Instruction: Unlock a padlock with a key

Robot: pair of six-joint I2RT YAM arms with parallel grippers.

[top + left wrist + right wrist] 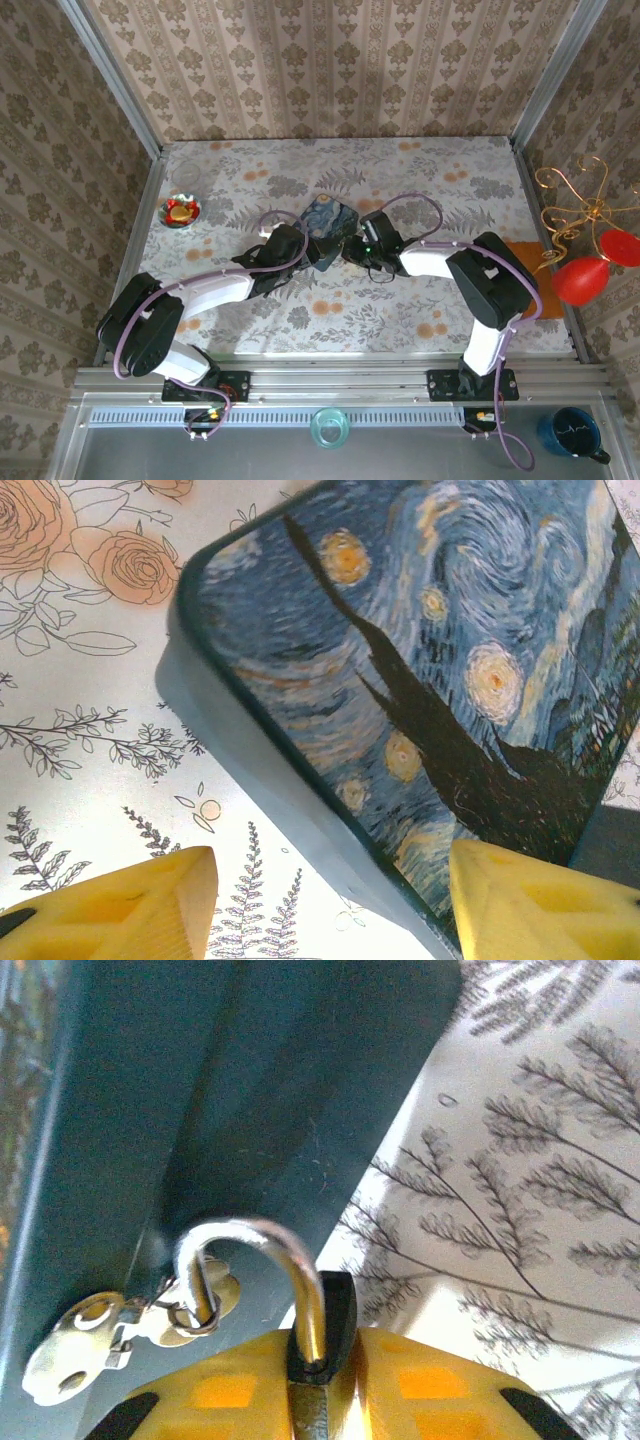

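Note:
The blue swirl-painted tin (330, 218) sits mid-table between both grippers. My right gripper (320, 1360) is shut on the tiny dark padlock (330, 1310), pinching its body between the yellow fingers at the tin's side. The silvery shackle (250, 1235) arches up and hooks through a small ring on the tin's pale metal latch (70, 1360). My left gripper (335, 900) is open, its yellow fingers (130, 905) straddling the tin's (420, 660) near edge without touching it. From above, the left gripper (318, 250) and right gripper (350, 250) meet at the tin's front. The key is hidden.
A small red-and-gold dish (182, 211) and a glass bowl (187, 178) stand at the far left. An orange mat (528, 285) lies at the right edge beside red and gold ornaments (585, 270). Wallpapered walls enclose the floral tabletop (440, 190).

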